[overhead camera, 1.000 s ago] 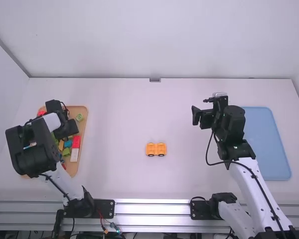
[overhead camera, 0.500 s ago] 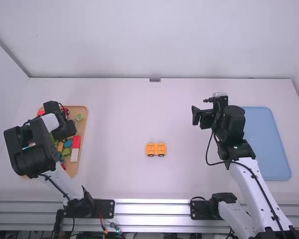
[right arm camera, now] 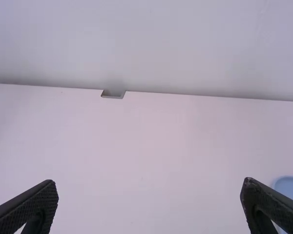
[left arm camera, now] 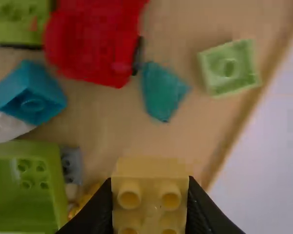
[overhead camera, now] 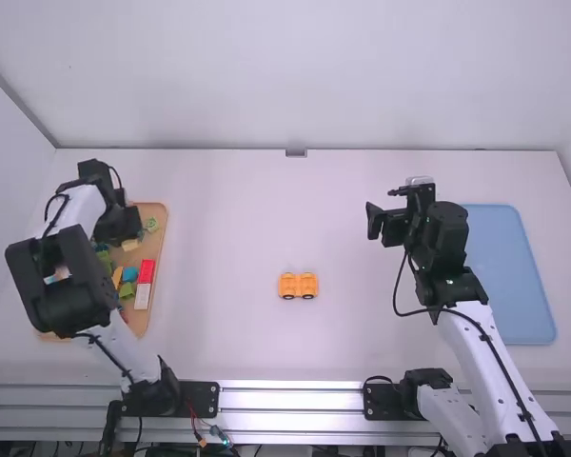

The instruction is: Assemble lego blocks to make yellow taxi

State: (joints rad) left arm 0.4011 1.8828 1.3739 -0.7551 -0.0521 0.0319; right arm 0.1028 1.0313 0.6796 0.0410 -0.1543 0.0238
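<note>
In the high view my left gripper is over the wooden tray of blocks, with a pale yellow block at its fingertips. In the left wrist view the left gripper is shut on that yellow block, its studs facing the camera. An orange wheeled base stands alone at mid-table. My right gripper is raised at the right side, far from the base; in the right wrist view the right gripper stands open and holds nothing.
Below the left gripper lie a red piece, a blue block, a teal piece, a green block and a green box-shaped piece. A red-and-white block is in the tray. A blue tray lies at the far right.
My left gripper has risen over the wooden tray, and the yellow block now shows at its fingertips. The right arm and the orange base have stayed put.
</note>
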